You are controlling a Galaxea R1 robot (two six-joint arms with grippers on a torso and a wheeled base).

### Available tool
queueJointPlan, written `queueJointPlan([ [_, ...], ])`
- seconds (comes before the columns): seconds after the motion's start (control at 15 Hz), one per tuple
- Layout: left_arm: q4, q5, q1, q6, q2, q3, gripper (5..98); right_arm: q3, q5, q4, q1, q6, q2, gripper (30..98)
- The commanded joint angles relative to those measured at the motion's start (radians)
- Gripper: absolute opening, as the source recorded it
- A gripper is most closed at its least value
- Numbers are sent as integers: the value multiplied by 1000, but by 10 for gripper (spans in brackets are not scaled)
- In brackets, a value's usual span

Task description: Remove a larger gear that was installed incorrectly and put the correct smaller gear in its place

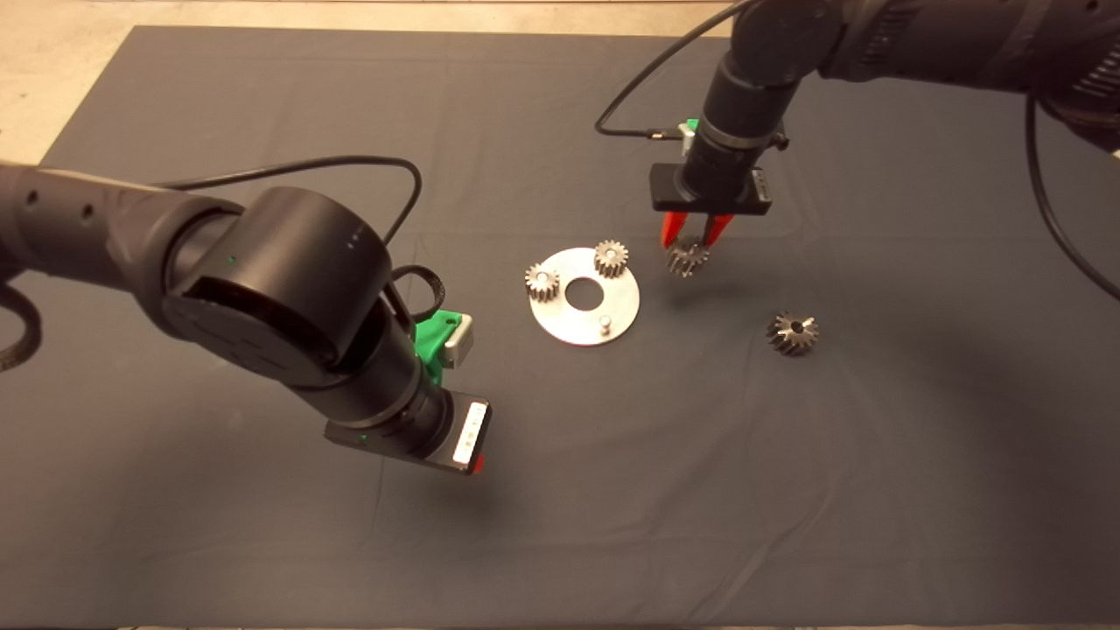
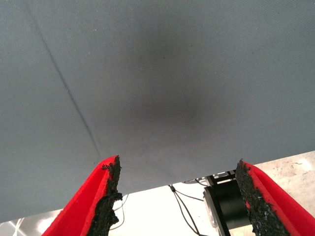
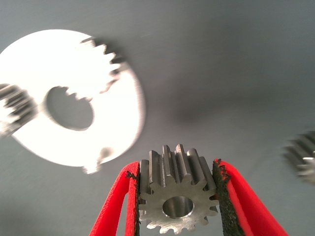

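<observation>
Writing: none readable anywhere; the white strip on the left wrist block shows no legible text.

Right gripper [image 1: 690, 242], upper centre-right of head view, fingers [image 3: 123, 206] pinching the smaller gear [image 3: 177, 199] from both sides. In head view the gear [image 1: 688, 258] sits just right of the round metal plate [image 1: 615, 315], clear of it; can't tell if it's off the mat. In the wrist view its flat face w/ the round bore faces the cam, teeth straight, bore axis pointing toward the lens.

Two other small gears [image 1: 611, 257] [image 1: 542, 282] stand on the plate's upper edge & left edge; bare peg [image 1: 604, 324] at its lower right.

The larger gear [image 1: 793, 332] lies on the mat at centre-right, well apart from the plate, hole up, slightly tilted.

Left gripper [image 2: 177, 196] lower centre-left over bare mat [image 1: 262, 542], fingers spread, nothing between them.
</observation>
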Motion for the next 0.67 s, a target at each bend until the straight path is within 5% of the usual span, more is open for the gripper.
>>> queueJointPlan([
  [0.0,18,132,2,3,-6,-3,592,31,-101,35,17,-5,81,314],
  [0.6,34,132,14,3,-7,-9,592,169,-109,27,-55,44,71,313],
])
